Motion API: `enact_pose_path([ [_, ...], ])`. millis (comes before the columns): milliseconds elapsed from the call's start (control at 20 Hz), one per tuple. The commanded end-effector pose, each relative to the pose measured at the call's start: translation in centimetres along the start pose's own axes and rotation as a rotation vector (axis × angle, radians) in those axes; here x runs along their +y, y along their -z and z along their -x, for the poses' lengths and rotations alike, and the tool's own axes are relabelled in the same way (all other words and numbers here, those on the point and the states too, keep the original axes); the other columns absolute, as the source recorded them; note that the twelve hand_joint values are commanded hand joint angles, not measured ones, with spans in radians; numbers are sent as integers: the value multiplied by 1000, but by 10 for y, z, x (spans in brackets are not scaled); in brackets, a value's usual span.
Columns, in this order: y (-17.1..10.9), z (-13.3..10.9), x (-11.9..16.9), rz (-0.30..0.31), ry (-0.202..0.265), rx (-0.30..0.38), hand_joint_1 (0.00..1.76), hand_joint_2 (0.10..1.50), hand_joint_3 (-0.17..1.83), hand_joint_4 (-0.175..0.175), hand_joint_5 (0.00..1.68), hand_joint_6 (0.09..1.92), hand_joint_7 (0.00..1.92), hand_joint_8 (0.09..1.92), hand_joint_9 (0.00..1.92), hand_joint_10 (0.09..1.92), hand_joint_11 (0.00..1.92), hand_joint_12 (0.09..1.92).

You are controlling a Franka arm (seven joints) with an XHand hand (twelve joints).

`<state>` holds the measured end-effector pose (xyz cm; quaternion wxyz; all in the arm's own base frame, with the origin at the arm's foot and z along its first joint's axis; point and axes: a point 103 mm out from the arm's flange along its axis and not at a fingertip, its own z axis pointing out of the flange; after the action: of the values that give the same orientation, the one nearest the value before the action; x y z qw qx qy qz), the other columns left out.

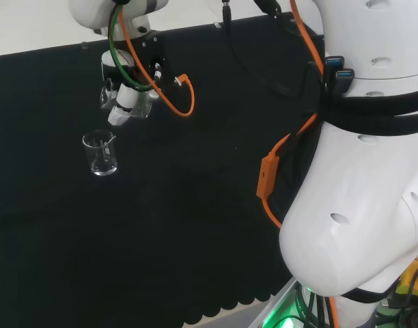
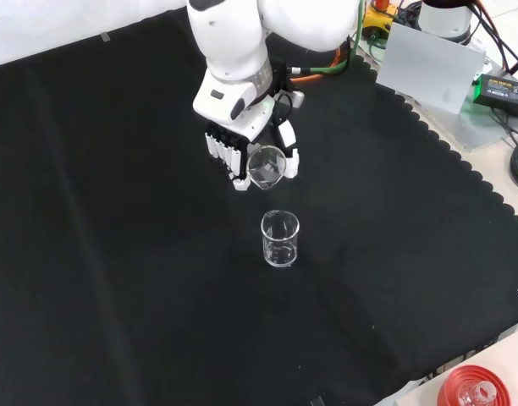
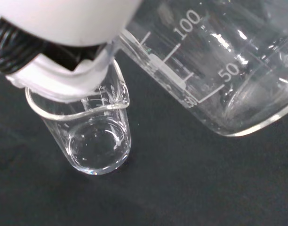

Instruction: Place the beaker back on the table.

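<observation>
In the head view, your hand [image 1: 127,102] holds a clear beaker [image 1: 142,108], fingers curled round it, above the desk [image 1: 195,239]. In the front view, a second beaker [image 2: 280,239] stands upright just nearer. In the wrist view, the held beaker is tilted.

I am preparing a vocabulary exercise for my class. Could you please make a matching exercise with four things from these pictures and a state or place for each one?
Things:
1. hand
2. held beaker
3. standing beaker
4. black cloth

States or places:
A. upright on the cloth, free of the hand
B. covers the bench
C. tilted, above the cloth
D. fingers curled round a glass vessel

Pairs: 1-D, 2-C, 3-A, 4-B
</observation>
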<state>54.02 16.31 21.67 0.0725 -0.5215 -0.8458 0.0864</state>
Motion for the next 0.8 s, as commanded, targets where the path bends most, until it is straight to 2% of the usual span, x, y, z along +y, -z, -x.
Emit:
enact_pose_path([
  [50,-1,4,1,20,4,25,1325,637,570,-175,1478,216,1604,87,1629,117,1279,825],
  [450,-6,9,3,63,30,69,1325,638,568,-175,1477,218,1603,87,1629,116,1274,825],
  [800,-15,25,6,101,66,129,1324,642,564,-175,1474,221,1602,87,1626,114,1262,823],
])
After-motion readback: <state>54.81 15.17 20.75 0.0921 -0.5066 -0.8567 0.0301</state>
